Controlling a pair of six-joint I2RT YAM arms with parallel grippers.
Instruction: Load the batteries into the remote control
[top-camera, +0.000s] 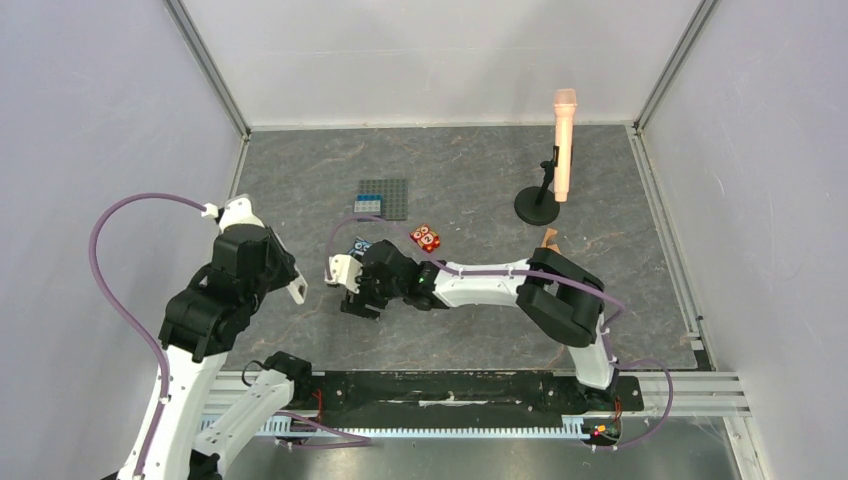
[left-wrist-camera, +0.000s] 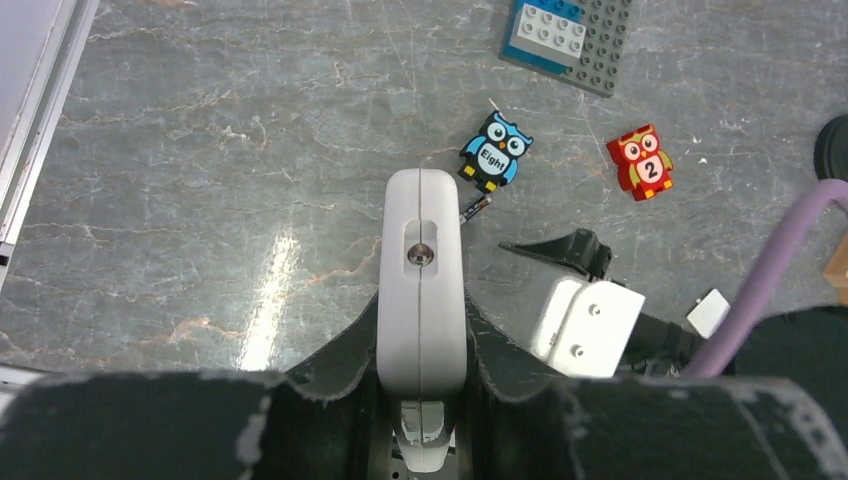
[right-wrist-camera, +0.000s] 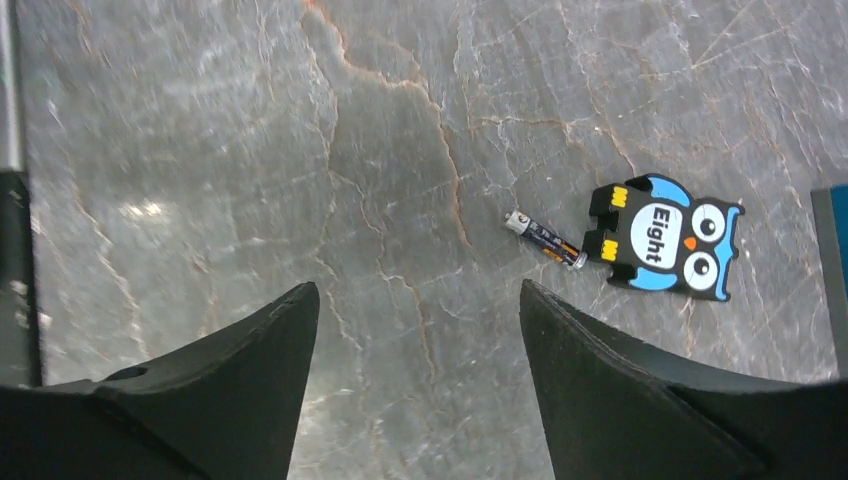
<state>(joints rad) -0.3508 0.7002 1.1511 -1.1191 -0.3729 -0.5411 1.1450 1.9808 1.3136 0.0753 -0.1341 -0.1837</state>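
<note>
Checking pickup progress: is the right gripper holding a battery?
No, the right gripper is open and empty, while a battery lies on the table by the blue owl.

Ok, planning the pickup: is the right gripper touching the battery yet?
Apart. Right wrist view: the battery lies on the table, well beyond the open right gripper.

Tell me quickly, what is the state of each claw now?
Left claw: closed, holding the remote control.
Right claw: open, holding nothing.
</note>
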